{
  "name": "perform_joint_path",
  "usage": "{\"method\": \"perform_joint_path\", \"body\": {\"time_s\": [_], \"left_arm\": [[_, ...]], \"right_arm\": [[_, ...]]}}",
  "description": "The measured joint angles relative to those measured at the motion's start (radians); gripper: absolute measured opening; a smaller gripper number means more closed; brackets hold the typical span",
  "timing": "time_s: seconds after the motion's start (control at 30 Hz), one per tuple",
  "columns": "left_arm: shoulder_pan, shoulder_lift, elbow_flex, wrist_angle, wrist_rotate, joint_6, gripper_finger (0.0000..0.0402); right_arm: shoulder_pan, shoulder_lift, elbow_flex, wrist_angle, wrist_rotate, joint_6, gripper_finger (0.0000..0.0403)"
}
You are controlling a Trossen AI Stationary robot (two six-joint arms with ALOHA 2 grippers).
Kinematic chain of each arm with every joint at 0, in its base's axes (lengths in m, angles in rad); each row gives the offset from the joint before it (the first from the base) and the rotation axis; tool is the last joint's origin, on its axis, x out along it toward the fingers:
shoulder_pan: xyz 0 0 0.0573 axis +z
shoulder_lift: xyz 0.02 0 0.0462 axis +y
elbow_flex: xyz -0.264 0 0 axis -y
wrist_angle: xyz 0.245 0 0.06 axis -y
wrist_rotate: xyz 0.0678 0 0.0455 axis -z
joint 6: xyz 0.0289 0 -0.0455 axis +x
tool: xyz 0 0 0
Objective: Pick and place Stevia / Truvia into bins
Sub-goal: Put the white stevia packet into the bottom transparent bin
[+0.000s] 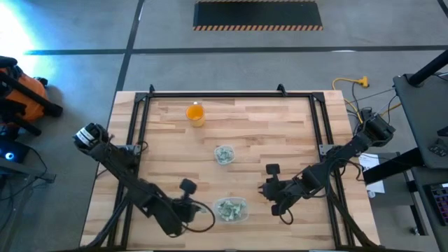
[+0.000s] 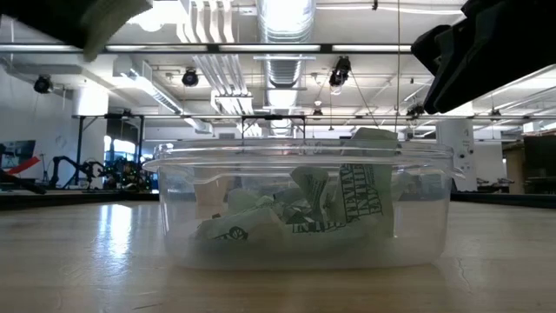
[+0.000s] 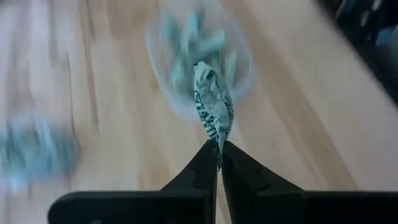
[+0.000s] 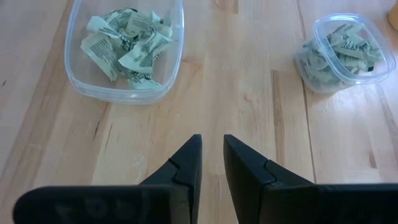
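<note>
Clear tub [image 2: 304,209] of sachets at the worktop's front edge; left pincer [image 3: 219,163] pinches a crumpled sachet [image 3: 212,111] by its tip, which may slip free short of the tub

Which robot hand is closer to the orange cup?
Left, though neither is close. The orange cup stands at the table's far side. The left gripper, pinching a sachet, is by the tub at the near edge; the right gripper waits farther off, empty.
</note>
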Motion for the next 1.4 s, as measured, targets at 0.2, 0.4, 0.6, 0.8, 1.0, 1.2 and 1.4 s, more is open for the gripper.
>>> {"method": "perform_joint_path", "body": {"time_s": [0.2,0.4,0.6,0.8,1.0,1.2,1.4], "left_arm": [[0.058,0.007,-0.007,0.2,-0.003,0.197,0.0001],[0.125,0.034,-0.059,0.378,0.019,0.299,0.0001],[0.176,0.104,-0.065,0.424,0.079,0.305,0.0001],[0.221,0.198,-0.065,0.519,0.228,0.307,0.0001],[0.231,0.237,-0.051,0.526,0.254,0.305,0.0001],[0.233,0.23,-0.05,0.53,0.257,0.297,0.0001],[0.233,0.23,-0.052,0.526,0.257,0.297,0.0002]], "right_arm": [[0.0,0.0,0.0,-0.002,0.0,0.0,0.0057],[0.0,0.0,0.0,-0.004,-0.001,0.0,0.0057],[0.0,0.0,-0.001,-0.007,-0.002,0.0,0.0057],[0.0,0.0,-0.005,-0.007,-0.002,0.0,0.0057],[0.0,0.0,-0.005,-0.006,-0.002,0.002,0.0057],[0.0,0.0,-0.006,-0.006,-0.002,0.003,0.0057],[0.0,0.0,-0.009,-0.006,-0.002,0.003,0.0057]]}}
